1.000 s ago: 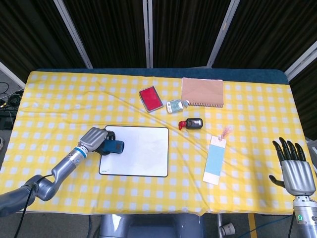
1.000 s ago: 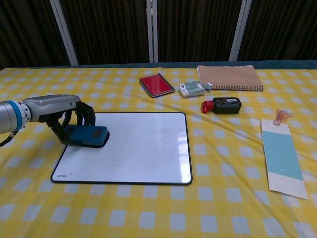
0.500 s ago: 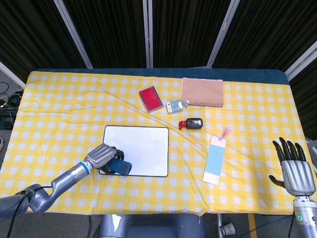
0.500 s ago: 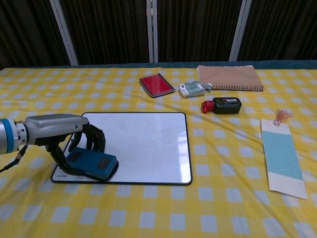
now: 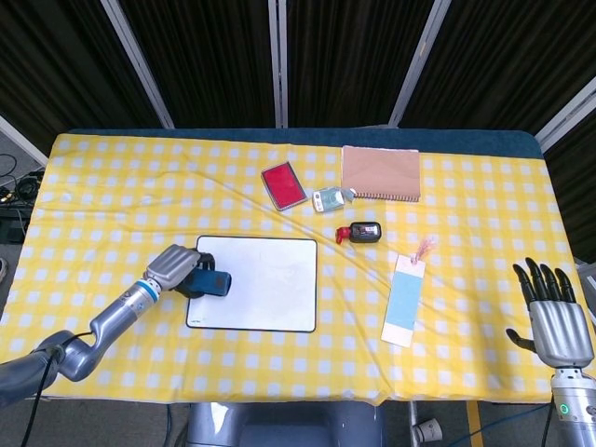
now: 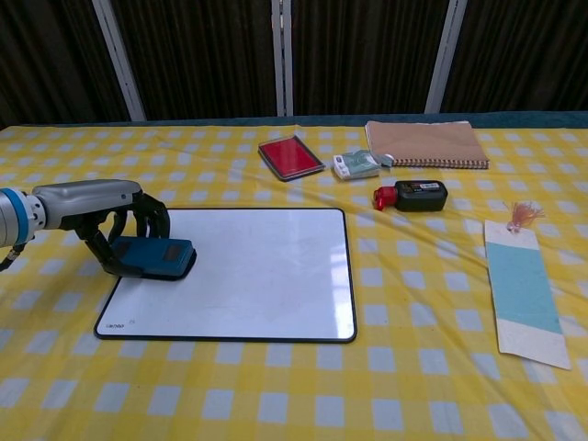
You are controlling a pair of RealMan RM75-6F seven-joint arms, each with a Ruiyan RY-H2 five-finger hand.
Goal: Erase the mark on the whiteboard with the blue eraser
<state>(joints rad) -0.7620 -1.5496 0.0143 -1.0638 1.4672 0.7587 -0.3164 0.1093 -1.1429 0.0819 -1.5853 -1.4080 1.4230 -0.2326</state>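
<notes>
The whiteboard [image 5: 265, 284] [image 6: 257, 271] lies flat on the yellow checked cloth, left of centre; its surface looks white with no mark I can make out. My left hand [image 5: 174, 268] [image 6: 106, 216] holds the blue eraser [image 5: 210, 280] [image 6: 152, 258] pressed on the board's left edge, fingers curled over its top. My right hand [image 5: 553, 317] hangs at the table's front right corner, fingers spread and level, holding nothing; only the head view shows it.
Behind the board lie a red pad [image 5: 283, 185] [image 6: 290, 157], a small green-and-white packet [image 5: 331, 198] [image 6: 356, 164], a brown spiral notebook [image 5: 380, 172] [image 6: 426, 144] and a black bottle with a red cap [image 5: 360, 232] [image 6: 411, 196]. A blue-and-white bookmark with a tassel [image 5: 405, 298] [image 6: 524, 289] lies right.
My left hand carried the eraser from the board's left edge down to its near left corner, then back up along the left side to about where it began. The right hand stayed still.
</notes>
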